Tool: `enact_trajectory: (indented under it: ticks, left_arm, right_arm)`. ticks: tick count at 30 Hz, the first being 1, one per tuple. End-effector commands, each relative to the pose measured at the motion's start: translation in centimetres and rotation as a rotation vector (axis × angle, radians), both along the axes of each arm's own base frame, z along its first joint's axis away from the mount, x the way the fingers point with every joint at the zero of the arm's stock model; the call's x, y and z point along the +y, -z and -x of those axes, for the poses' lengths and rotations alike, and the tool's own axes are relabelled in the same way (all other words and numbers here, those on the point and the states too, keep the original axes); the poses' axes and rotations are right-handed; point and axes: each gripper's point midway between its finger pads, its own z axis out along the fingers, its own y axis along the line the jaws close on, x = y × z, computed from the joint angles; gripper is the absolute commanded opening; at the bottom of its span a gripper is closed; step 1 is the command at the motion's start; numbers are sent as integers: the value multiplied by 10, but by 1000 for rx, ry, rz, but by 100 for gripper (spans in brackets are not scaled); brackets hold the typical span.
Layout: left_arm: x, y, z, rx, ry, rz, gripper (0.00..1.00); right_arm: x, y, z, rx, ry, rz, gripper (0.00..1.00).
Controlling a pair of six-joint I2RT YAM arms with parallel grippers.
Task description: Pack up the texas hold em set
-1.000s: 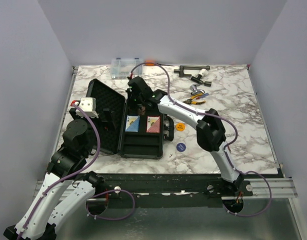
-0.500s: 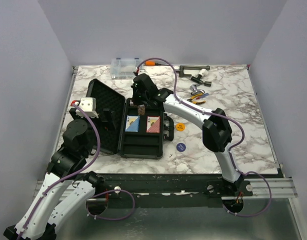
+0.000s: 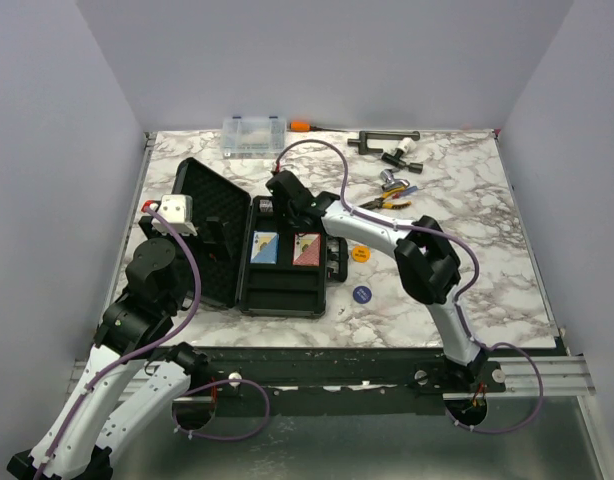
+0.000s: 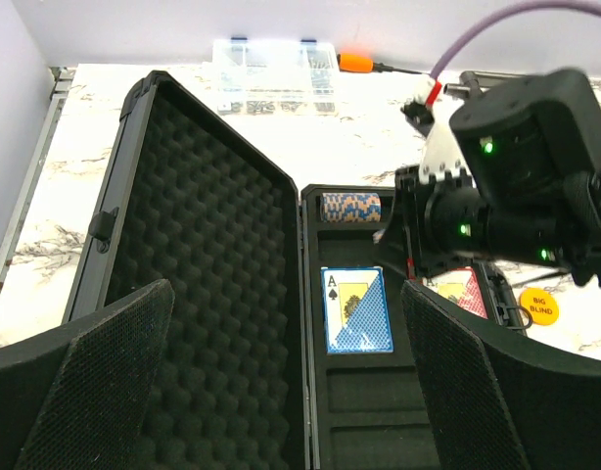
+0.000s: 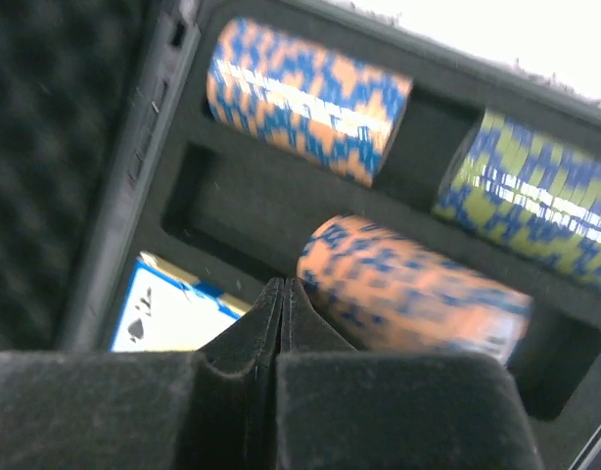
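The black foam-lined case (image 3: 202, 230) lies open on the table, lid to the left. Its tray holds a blue deck (image 3: 264, 246) and a red deck (image 3: 306, 248). An orange disc (image 3: 360, 253) and a blue disc (image 3: 362, 294) lie on the table right of the case. My right gripper (image 3: 283, 205) is over the tray's back slots, shut and empty (image 5: 283, 294), its tips beside the end of an orange-and-blue chip roll (image 5: 418, 284). Two more rolls (image 5: 308, 98) (image 5: 535, 196) lie in slots behind. My left gripper (image 4: 286, 392) is open above the case lid.
A clear organiser box (image 3: 253, 134) stands at the table's back. A black clamp (image 3: 385, 140), yellow-handled pliers (image 3: 392, 202) and other small tools lie at the back right. A small white disc (image 3: 343, 313) lies by the case's front right corner.
My right arm has shifted over the case's back slots. The brownish chip roll that showed under its fingers no longer shows in the top view. The left arm has not moved.
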Motion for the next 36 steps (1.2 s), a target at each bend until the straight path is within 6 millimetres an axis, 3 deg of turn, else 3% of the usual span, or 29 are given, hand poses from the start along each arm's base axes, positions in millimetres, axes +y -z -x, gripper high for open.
enact_trajectory:
  ticks: [1,6,15,20,28,36]
  left_arm:
    - [3,5,-1,13,-13,-14,98]
    - [3,5,-1,12,-11,-13,98]
    - [3,7,-2,19,-16,-17,98]
    - [3,8,-2,21,-18,-19,98]
    - [2,8,-3,23,-14,-20,98]
    - [3,7,-2,19,-16,-17,98]
  right_arm:
    - [-44,8,4,-8,95,107,1]
    - [-64,14,10,11,130,121,1]
    - [-48,-26,7,-39,69,27,1]
    - [-45,-38,-1,-60,75,32,1]
    - [-20,-63,-23,-114,60,-20,1]
    - [18,-49,-32,-42,29,-102,1]
